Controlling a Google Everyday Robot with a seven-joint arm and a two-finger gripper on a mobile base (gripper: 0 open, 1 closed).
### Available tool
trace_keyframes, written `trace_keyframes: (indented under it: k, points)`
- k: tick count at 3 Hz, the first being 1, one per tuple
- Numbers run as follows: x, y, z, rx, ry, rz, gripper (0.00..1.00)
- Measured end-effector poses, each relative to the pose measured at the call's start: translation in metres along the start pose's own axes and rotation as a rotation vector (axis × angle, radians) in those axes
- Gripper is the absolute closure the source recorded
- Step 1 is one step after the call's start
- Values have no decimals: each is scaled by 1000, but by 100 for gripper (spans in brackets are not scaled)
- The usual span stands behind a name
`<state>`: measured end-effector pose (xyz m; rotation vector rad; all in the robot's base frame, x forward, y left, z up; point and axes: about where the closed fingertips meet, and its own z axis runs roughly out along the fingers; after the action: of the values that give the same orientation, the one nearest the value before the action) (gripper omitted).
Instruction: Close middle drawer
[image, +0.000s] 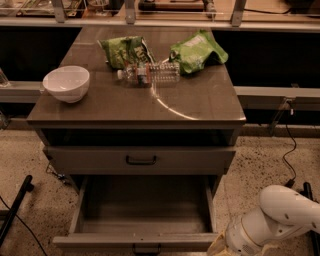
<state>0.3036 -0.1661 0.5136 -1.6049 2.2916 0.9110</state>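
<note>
The middle drawer (142, 215) is pulled far out at the bottom of the cabinet. Its long box is empty, and its low flat front (100, 242) has a dark bar handle (146, 248) at the frame's lower edge. My white arm (280, 217) reaches in from the lower right. The gripper (218, 247) is at the bottom edge, right beside the right end of the drawer front, and is largely cut off by the frame.
The taller drawer front (141, 160) above is nearly shut. On the cabinet top (200, 102) are a white bowl (66, 83), a plastic bottle (150, 73) and two green chip bags (197, 51). A black cable (290, 150) lies on the floor at right, and a dark leg (15, 210) at left.
</note>
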Motion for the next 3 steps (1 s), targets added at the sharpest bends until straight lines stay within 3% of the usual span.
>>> trace_keyframes:
  k: [1,2,3]
  points:
    - [5,-3,28,-9,10,13,100]
    - [5,-4,29,-4,8,14,100]
    - [7,-8,51,-39,16,3,100]
